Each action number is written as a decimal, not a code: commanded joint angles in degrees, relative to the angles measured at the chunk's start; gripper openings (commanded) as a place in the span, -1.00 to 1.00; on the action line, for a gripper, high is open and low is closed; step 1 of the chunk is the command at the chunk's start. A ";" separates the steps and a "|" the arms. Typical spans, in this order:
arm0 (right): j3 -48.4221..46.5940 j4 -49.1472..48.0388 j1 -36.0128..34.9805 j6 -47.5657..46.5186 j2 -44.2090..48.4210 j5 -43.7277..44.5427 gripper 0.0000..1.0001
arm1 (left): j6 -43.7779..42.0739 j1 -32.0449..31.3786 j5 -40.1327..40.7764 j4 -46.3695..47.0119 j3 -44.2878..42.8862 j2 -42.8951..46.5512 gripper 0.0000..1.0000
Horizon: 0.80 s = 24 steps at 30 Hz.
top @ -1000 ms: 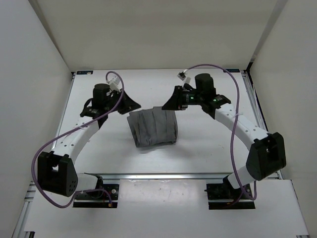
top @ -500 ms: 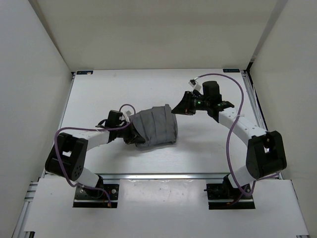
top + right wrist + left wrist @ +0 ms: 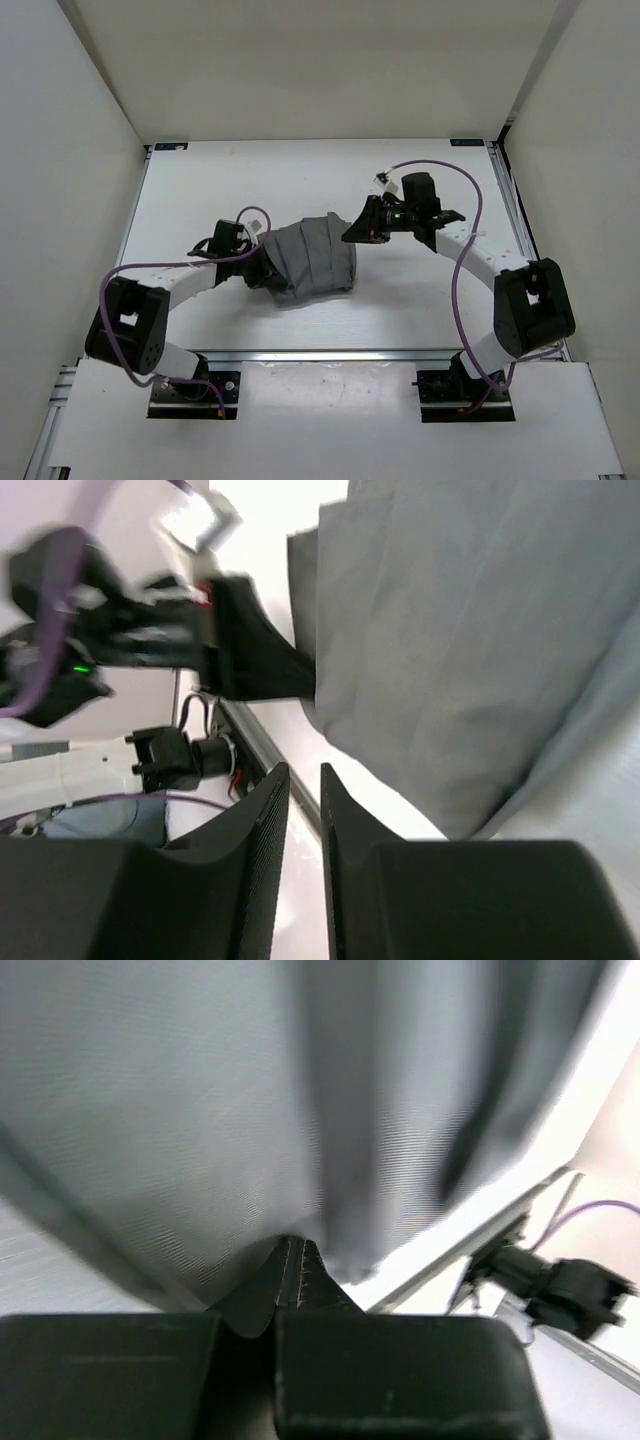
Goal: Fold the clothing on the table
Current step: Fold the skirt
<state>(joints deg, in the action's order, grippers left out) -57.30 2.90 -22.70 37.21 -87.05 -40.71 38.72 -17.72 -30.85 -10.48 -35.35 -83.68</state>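
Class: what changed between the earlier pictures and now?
The left pincer swung in from beyond the clothing to its left edge and pinched it, bunching the cloth. The right pincer stayed by the far right corner, jaws slightly apart, empty. The clothing kept its place.

The clothing (image 3: 315, 262) is plain mid-grey (vertically pleated), the table (image 3: 200, 190) white.

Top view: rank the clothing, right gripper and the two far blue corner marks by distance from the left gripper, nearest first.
1. clothing, mid-scene, pinched at its left edge by the left gripper.
2. right gripper, at the clothing's far-right corner.
3. far-left blue corner mark, back left.
4. far-right blue corner mark, back right.
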 commanded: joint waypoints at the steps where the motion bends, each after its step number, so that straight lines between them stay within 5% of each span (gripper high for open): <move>1: -1.41 0.35 -1.38 1.20 -3.73 -3.59 -0.54 | 2.32 -0.65 -1.22 0.90 -6.64 7.99 -0.97; 8: -2.73 0.01 -4.64 0.93 -10.07 -7.02 -0.65 | 12.25 -2.06 -9.15 9.86 -7.46 8.80 -0.91; 18: 1.58 -7.20 -1.48 4.01 -15.16 -9.21 -0.68 | 5.06 -0.75 -3.60 11.53 4.05 -3.49 -0.99; 24: 1.67 -6.94 -0.94 3.31 -16.68 -10.26 -0.71 | 6.36 -0.13 -5.09 14.43 1.96 -7.03 -0.89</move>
<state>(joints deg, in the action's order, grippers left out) -55.35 -2.74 -23.88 40.58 -104.22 -48.40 46.06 -18.28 -36.91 1.78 -31.62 -90.83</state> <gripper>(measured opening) 0.151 0.046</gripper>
